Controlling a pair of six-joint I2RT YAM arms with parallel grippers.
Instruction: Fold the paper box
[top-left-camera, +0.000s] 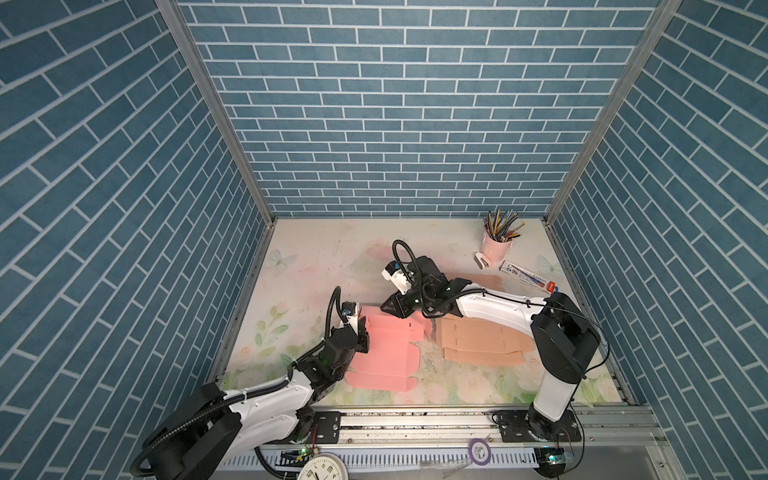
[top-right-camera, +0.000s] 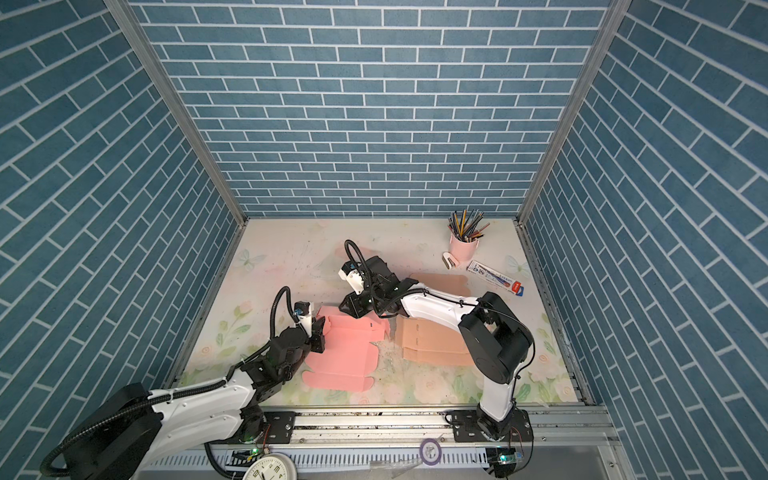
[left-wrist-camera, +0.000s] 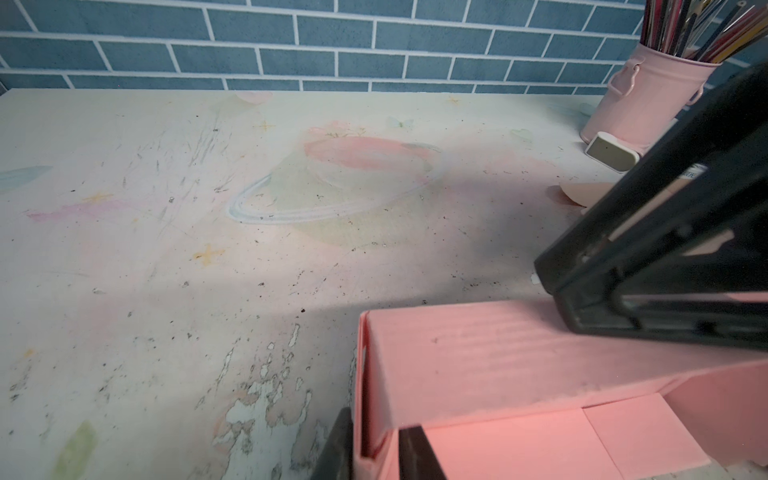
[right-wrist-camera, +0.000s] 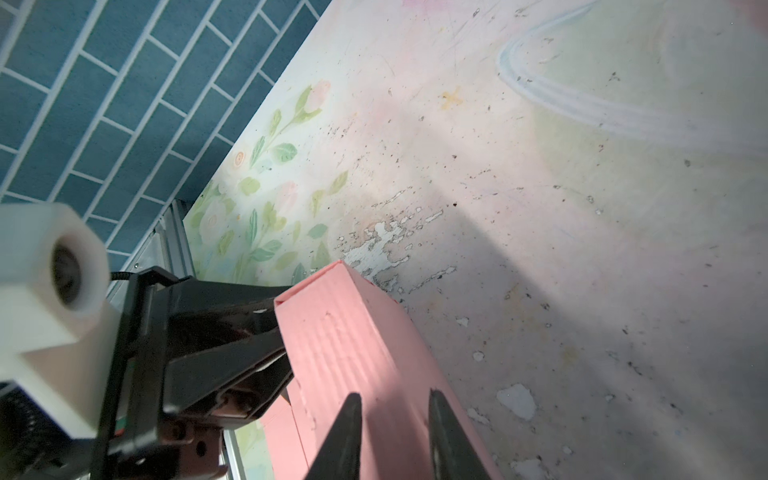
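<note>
Left wrist: paper box (left-wrist-camera: 498, 361) partly offscreen.

My left arm (top-left-camera: 270, 399) covers the left side of the pink paper box (top-left-camera: 382, 353); my right arm (top-left-camera: 494, 309) hides part of the tan cardboard (top-left-camera: 478, 340). The clock (top-left-camera: 322, 467) is cut off at the near edge.

You can read only black hour numerals on the white clock (top-left-camera: 322, 468) dial at the front edge in both top views (top-right-camera: 271, 469), partly cut off. The flat printed pack (top-left-camera: 527, 275) beside the pencil cup carries lettering too small to read.
</note>
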